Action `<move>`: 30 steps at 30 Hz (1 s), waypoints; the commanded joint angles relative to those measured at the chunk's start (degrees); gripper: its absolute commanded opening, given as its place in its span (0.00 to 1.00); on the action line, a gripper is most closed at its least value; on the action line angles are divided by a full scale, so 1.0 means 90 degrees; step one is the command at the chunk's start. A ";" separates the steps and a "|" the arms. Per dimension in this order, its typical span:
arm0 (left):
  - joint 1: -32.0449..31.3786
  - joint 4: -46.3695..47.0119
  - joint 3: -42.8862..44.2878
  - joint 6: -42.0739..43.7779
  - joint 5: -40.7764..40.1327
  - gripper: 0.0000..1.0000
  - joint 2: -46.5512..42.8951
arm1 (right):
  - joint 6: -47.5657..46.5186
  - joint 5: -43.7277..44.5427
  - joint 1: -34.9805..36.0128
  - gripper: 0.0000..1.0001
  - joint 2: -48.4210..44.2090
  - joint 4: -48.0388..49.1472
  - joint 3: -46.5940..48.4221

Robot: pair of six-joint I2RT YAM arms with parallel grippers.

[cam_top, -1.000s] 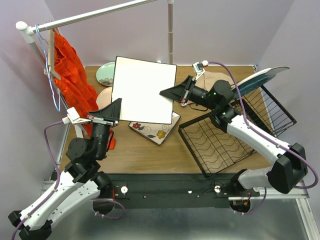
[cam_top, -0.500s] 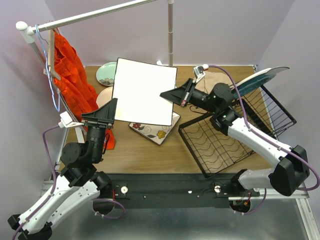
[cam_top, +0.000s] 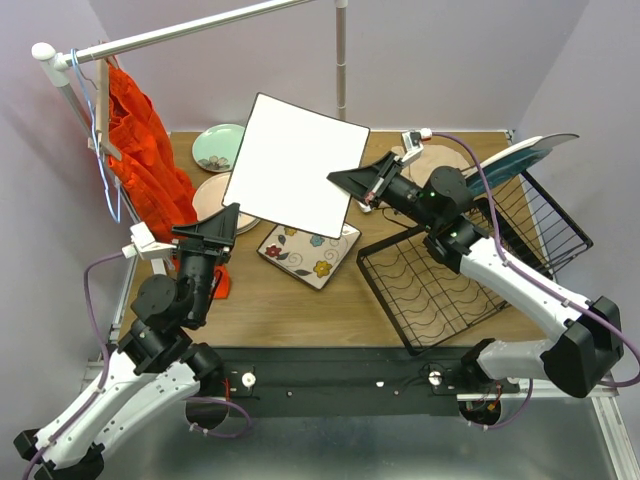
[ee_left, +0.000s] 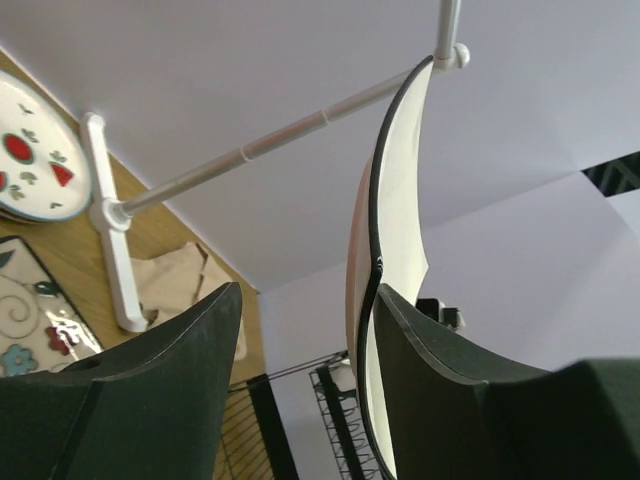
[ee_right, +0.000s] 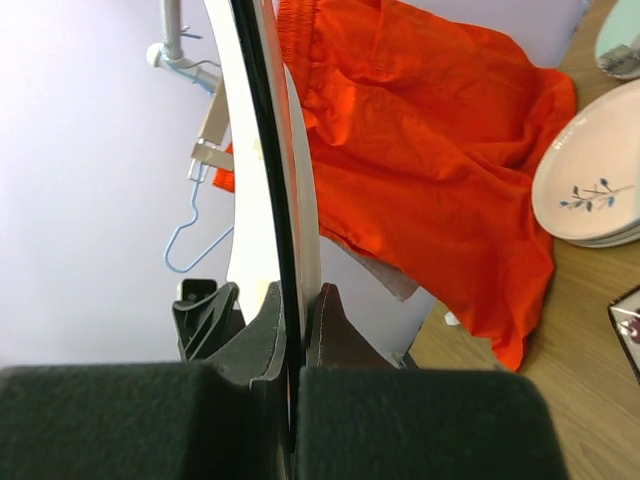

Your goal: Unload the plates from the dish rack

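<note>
Swung white square plate (cam_top: 295, 165) up since earlier, aloft over bench (cam_top: 280, 300). Pinched by right end effector (cam_top: 340, 180) alone, with left end effector (cam_top: 228, 218) gaping, gripping nothing. Might pivot, slip, smash onto floral plate (cam_top: 312, 255).

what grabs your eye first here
A big white square plate hangs tilted in mid-air over the table, pinched at its right edge by the right gripper. Bright orange cloth hangs from the rail at left; a teal plate stands in the dish rack at right.

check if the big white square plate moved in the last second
Yes. The white square plate rotated and shifted rearward, uncovering more of the floral plate lying below it.
</note>
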 commanded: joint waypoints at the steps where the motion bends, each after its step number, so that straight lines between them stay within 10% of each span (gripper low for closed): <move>1: 0.0015 -0.1056 0.0342 0.0098 -0.0874 0.64 0.0083 | 0.0072 0.0450 0.0020 0.01 -0.0356 0.0678 0.0251; 14: 0.0005 -0.2171 0.1240 0.0683 -0.1822 0.64 0.0190 | -0.0065 0.0625 0.0020 0.01 -0.0161 0.0394 0.0056; 30: 0.0005 -0.1058 0.1915 0.2520 -0.1169 0.64 0.0561 | 0.0355 0.2949 0.0713 0.01 0.0415 0.1116 -0.1134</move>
